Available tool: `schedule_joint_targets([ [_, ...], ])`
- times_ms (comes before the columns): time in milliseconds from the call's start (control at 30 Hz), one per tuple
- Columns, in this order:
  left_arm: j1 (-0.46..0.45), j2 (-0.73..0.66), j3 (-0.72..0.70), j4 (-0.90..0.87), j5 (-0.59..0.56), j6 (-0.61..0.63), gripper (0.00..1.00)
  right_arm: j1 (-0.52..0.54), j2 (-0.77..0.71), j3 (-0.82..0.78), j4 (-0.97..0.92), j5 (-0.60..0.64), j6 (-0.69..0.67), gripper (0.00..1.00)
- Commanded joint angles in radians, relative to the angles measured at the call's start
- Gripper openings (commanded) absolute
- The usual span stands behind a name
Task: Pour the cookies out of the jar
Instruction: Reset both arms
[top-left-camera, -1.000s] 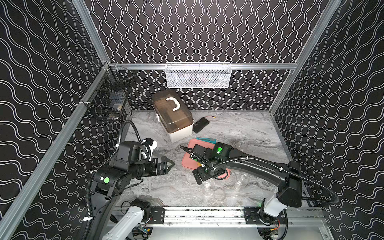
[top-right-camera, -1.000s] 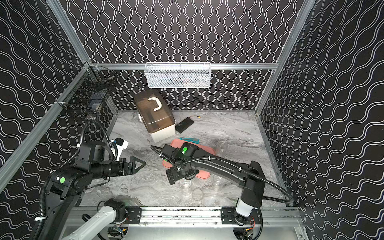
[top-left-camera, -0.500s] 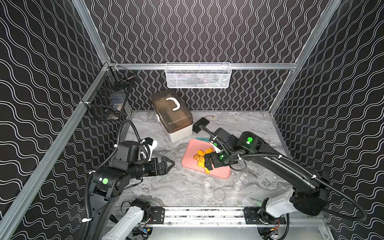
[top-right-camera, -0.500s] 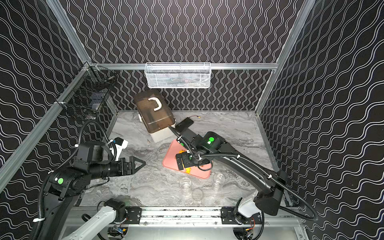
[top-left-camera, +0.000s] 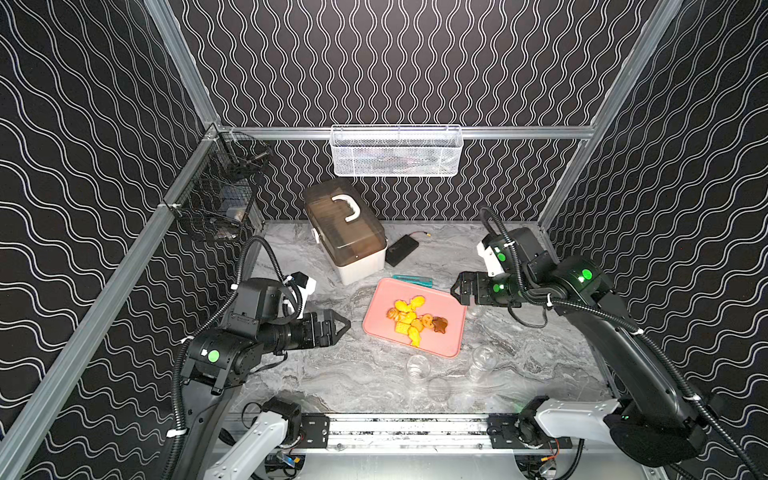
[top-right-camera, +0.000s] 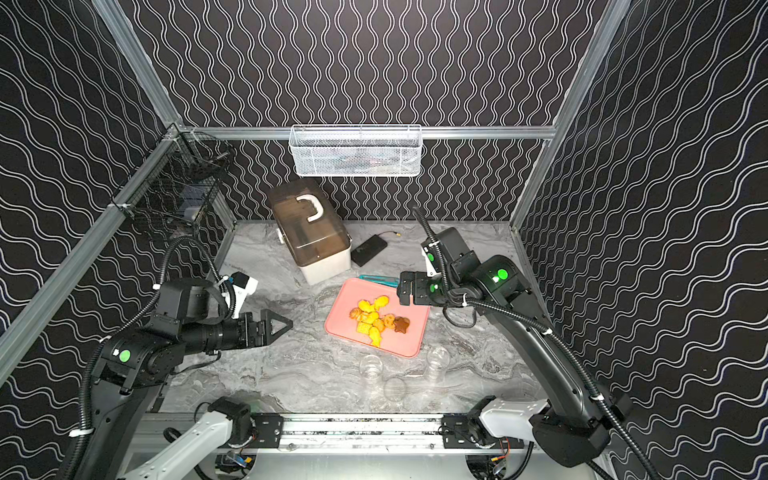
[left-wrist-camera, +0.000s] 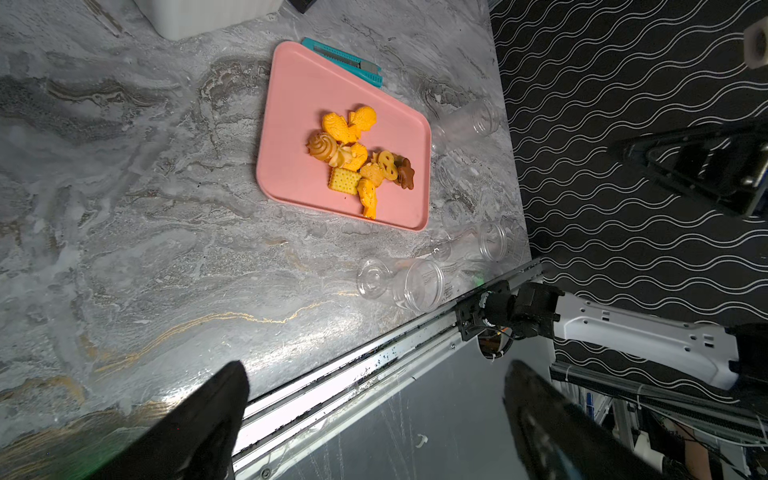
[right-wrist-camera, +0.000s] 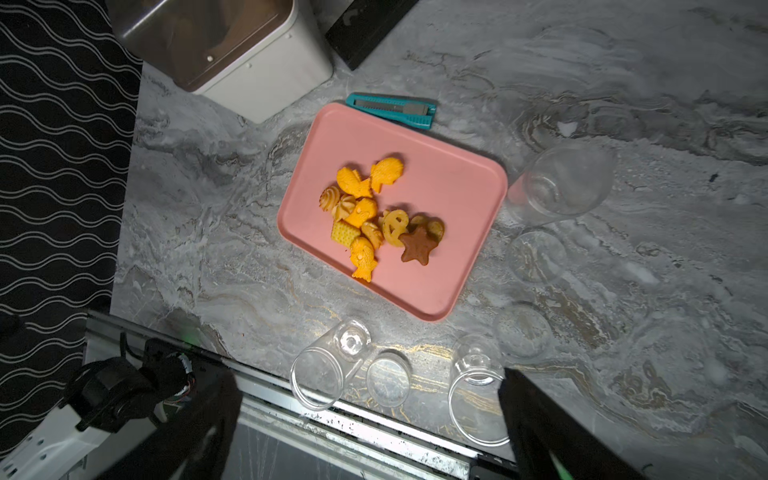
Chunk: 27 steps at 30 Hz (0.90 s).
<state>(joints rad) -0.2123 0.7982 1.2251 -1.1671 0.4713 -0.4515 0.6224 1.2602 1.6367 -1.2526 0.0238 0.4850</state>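
The cookies (top-left-camera: 415, 320) (top-right-camera: 378, 318) (right-wrist-camera: 374, 216) (left-wrist-camera: 357, 158), yellow-orange pieces and a brown star, lie in a heap on the pink tray (top-left-camera: 382, 303) (top-right-camera: 345, 299) (right-wrist-camera: 457, 187) (left-wrist-camera: 291, 104). Three clear jars lie empty on the table: one by the tray's right edge (right-wrist-camera: 561, 183) (left-wrist-camera: 465, 122), two in front of it (top-left-camera: 417, 368) (top-left-camera: 484, 359) (right-wrist-camera: 328, 365) (right-wrist-camera: 478, 395). My left gripper (top-left-camera: 343, 324) (top-right-camera: 284, 323) (left-wrist-camera: 376, 374) is open, left of the tray. My right gripper (top-left-camera: 455, 289) (top-right-camera: 401, 286) (right-wrist-camera: 370, 378) is open and empty above the tray's far right corner.
A brown-lidded white box (top-left-camera: 347, 237) and a black device (top-left-camera: 401, 249) sit behind the tray, with a teal cutter (right-wrist-camera: 390, 110) at its far edge. Clear lids (right-wrist-camera: 536, 255) (right-wrist-camera: 521, 330) (top-left-camera: 438, 388) lie near the jars. The metal rail (top-left-camera: 407, 428) runs along the front.
My right arm has drawn back from low over the tray to the right and rear, uncovering the cookies. The left arm has not moved.
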Motion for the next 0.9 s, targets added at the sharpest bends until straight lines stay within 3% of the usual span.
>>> schedule_joint_targets([
  [0,0.002,0.009,0.01,0.015,-0.017,-0.001,0.99,-0.043,-0.024,-0.025,0.061,-0.015,-0.014,1.0],
  [400,0.002,0.137,0.039,0.077,-0.036,0.001,0.99,-0.323,-0.013,-0.16,0.28,-0.111,0.008,1.0],
  [667,0.004,0.22,0.126,0.101,-0.229,-0.024,0.99,-0.472,-0.088,-0.341,0.642,-0.173,0.011,1.0],
  [867,0.004,0.269,0.129,0.14,-0.338,-0.006,0.99,-0.529,-0.113,-0.399,0.825,-0.133,-0.119,1.0],
])
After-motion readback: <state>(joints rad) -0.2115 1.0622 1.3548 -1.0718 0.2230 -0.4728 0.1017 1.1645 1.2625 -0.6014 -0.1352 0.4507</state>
